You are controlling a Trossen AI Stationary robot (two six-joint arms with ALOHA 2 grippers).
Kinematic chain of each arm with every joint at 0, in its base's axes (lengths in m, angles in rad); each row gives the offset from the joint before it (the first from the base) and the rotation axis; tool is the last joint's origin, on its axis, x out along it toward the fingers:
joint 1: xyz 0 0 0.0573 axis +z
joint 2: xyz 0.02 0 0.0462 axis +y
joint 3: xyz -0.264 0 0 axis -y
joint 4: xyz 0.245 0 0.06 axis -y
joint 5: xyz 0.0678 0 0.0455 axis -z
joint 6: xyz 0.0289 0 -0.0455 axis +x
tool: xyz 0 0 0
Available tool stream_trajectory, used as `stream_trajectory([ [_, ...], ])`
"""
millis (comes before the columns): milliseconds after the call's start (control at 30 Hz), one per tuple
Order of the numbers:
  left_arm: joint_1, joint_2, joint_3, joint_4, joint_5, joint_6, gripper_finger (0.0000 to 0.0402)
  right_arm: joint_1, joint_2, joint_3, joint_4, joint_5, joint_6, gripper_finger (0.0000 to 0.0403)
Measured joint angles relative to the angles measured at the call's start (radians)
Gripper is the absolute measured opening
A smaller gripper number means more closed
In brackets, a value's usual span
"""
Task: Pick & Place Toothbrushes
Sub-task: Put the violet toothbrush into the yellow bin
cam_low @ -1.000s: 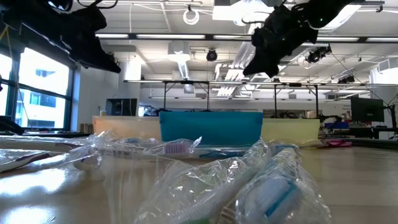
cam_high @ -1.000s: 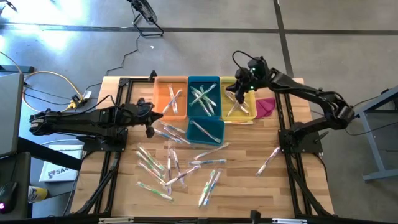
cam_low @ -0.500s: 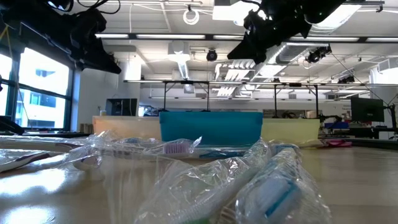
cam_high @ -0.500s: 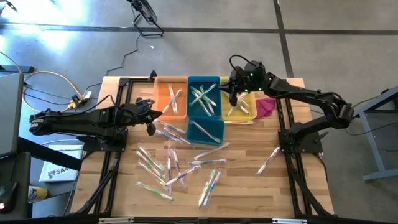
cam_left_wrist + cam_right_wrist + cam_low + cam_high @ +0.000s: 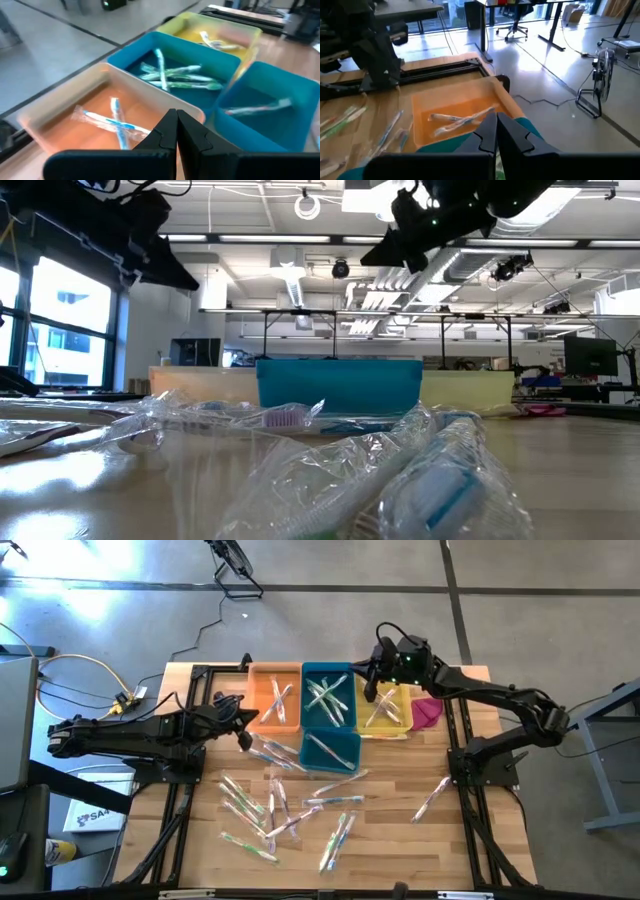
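**Setting: open lab or workshop hall**

Polished concrete floor [image 5: 330,610] around a wooden bench table [image 5: 390,830], loose cables [image 5: 70,665] trailing across the floor. Low view: high exposed ceiling with strip lights [image 5: 250,238] and ducting [image 5: 290,285], large windows [image 5: 60,330] at one side, desks with monitors [image 5: 590,358] far back. Right wrist view: office chairs [image 5: 517,25], sit-stand desks [image 5: 555,20], a floor fan [image 5: 602,75].
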Motion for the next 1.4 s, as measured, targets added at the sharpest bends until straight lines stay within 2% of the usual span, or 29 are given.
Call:
stream_trajectory([
  [167,0.000,0.000,0.000,0.015,-0.029,-0.007,0.0000,-0.020,0.000,-0.070,0.044,-0.050,0.054,0.0004],
  [367,0.000,0.000,0.000,0.042,-0.030,0.001,0.0000,-0.016,0.000,-0.200,0.303,-0.136,0.132,0.0004],
  [467,0.000,0.001,0.000,0.031,-0.030,0.001,0.0000,0.001,0.000,-0.240,0.404,-0.136,0.157,0.0004],
  [767,0.000,0.001,0.000,0.011,-0.011,0.001,0.0000,0.049,0.000,-0.285,0.429,-0.134,0.160,0.0004],
  [933,0.000,0.001,0.000,0.010,0.083,-0.004,0.0000,0.055,0.000,-0.287,0.416,-0.137,0.160,0.0004],
  [1133,0.000,0.001,0.000,0.008,0.311,-0.047,0.0000,0.054,0.000,-0.287,0.417,-0.129,0.154,0.0004],
  [1300,0.000,0.001,-0.001,0.008,0.346,-0.252,0.0000,0.054,0.000,-0.287,0.417,-0.129,0.153,0.0004],
  [1400,0.000,0.001,-0.001,0.008,0.346,-0.277,0.0000,0.054,0.000,-0.287,0.417,-0.129,0.153,0.0004],
])
